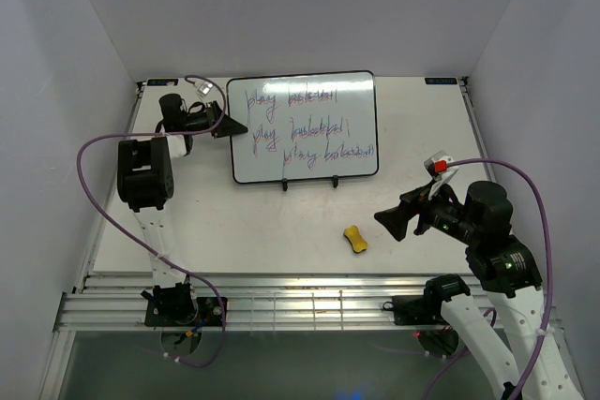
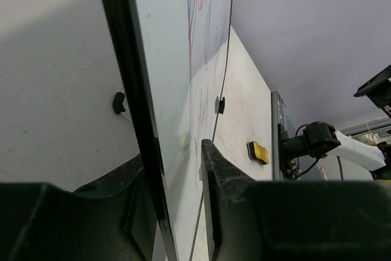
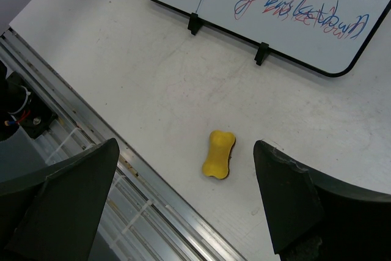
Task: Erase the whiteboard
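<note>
While the left gripper (image 1: pixel 232 125) clamps the whiteboard (image 1: pixel 305 128) at 9 o'clock, the right gripper (image 1: pixel 388 224) hovers spread beside the yellow eraser (image 1: pixel 354 240).

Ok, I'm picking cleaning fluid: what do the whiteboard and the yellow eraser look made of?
The whiteboard: hard, glossy white sheet, likely melamine or coated steel, given its sheen; thin black frame, probably plastic. The eraser: matte yellow body, foam or plastic, with a dark underside, perhaps felt.
</note>
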